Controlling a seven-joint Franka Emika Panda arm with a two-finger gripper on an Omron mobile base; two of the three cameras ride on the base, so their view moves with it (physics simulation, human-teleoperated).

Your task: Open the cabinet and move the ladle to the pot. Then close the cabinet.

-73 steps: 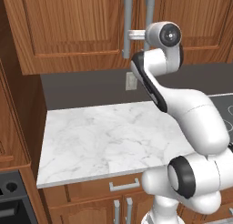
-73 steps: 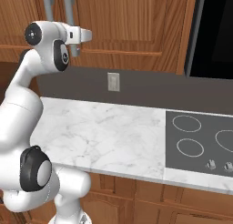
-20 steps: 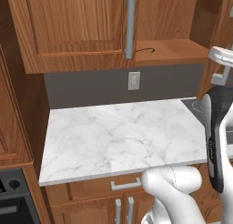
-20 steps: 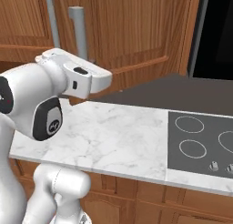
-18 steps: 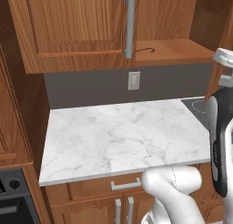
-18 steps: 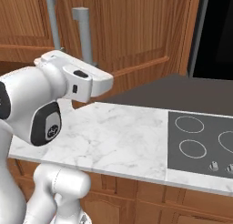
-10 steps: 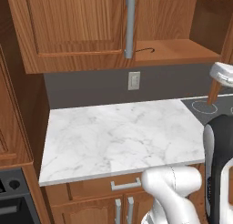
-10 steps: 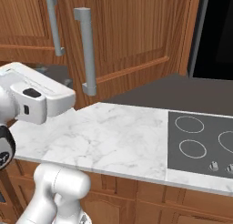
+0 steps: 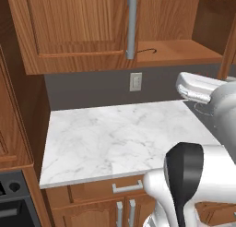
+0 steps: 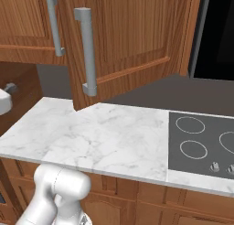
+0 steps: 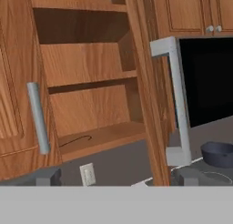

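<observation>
The brown wood cabinet (image 9: 83,32) has its left door shut, with a grey bar handle (image 9: 132,27) on it. Its right door (image 10: 132,41) stands swung wide open, its handle (image 10: 87,52) facing outward. On the bare bottom shelf lies the ladle (image 11: 75,140), a thin dark curved shape, also seen as the ladle (image 9: 147,50) from the left base. The dark pot (image 11: 218,154) sits low at the right of the hand view, past the open door's edge. My gripper (image 11: 116,180) is open and holds nothing; it hangs back from the cabinet, below shelf height.
A white marble counter (image 9: 120,134) lies under the cabinet, with a wall outlet (image 9: 135,81) behind it. A black cooktop (image 10: 201,141) is set into the counter at the right, below a black appliance (image 10: 219,32). The open door overhangs the counter.
The right cabinet door has swung from shut to wide open. My hand has let go of its handle and drawn back and down, away from the cabinet.
</observation>
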